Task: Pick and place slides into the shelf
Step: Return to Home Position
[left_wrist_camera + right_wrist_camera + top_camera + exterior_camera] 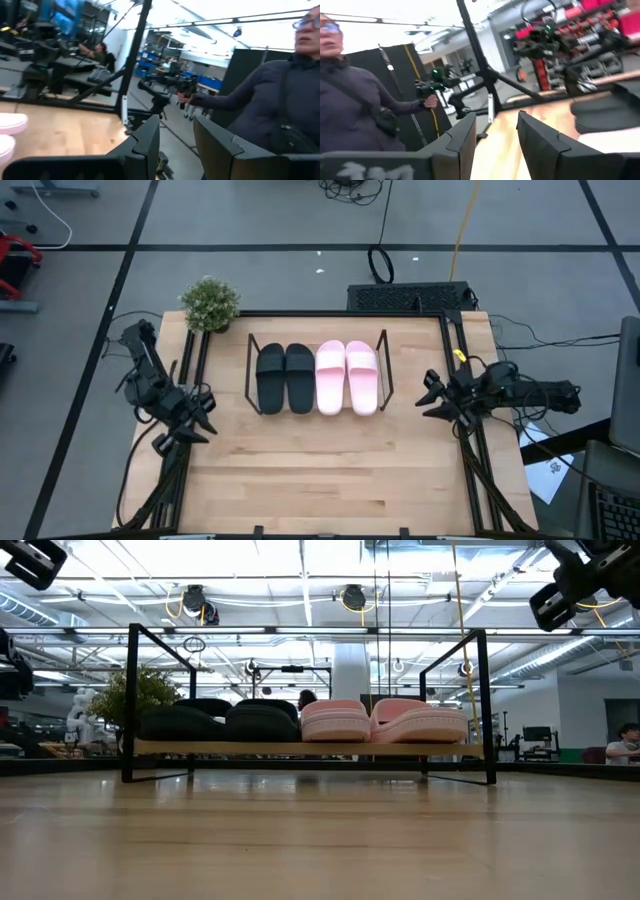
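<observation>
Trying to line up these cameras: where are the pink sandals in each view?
High: pink sandals middle, shelf's right half.
Low: sandals right of centre, on shelf.
Left wrist: sandals at left edge, cut off.
Right wrist: cannot tell.
Landmark: wooden table, in all four.

Robot body: left arm (150, 375) and right arm (520, 392) matte black, chunky jointed segments; black cables (540, 412) trail from both; left gripper (176, 122) fingers (145, 145) broad, flat, angular dark plates; right gripper (496, 117) alike; pale blurred lettering (355, 170) on its body.
</observation>
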Action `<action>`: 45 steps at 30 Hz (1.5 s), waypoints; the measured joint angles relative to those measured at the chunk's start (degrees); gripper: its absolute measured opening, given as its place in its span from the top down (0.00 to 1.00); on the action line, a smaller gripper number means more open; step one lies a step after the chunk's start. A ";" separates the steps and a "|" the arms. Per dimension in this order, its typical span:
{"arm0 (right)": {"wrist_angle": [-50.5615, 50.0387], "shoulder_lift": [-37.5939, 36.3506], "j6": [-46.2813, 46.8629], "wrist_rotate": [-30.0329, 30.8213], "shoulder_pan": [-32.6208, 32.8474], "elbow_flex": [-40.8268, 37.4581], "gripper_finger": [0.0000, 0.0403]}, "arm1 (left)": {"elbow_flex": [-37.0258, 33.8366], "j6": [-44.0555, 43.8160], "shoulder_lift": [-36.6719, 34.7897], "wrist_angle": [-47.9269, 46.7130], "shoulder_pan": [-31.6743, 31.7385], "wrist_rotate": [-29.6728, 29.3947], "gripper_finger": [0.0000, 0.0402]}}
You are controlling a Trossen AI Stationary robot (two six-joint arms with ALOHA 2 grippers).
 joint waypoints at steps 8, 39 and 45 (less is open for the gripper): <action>11.84 -0.02 1.87 5.91 2.13 -7.21 0.67 | -5.60 3.50 0.09 8.84 -5.59 -5.60 0.71; 13.49 -0.02 -1.48 7.38 3.36 -7.11 0.67 | -6.92 2.32 0.11 10.90 7.92 -1.82 0.71; 13.00 -0.02 -1.49 6.86 3.36 -7.11 0.67 | -6.90 -1.19 0.11 6.74 19.01 8.93 0.71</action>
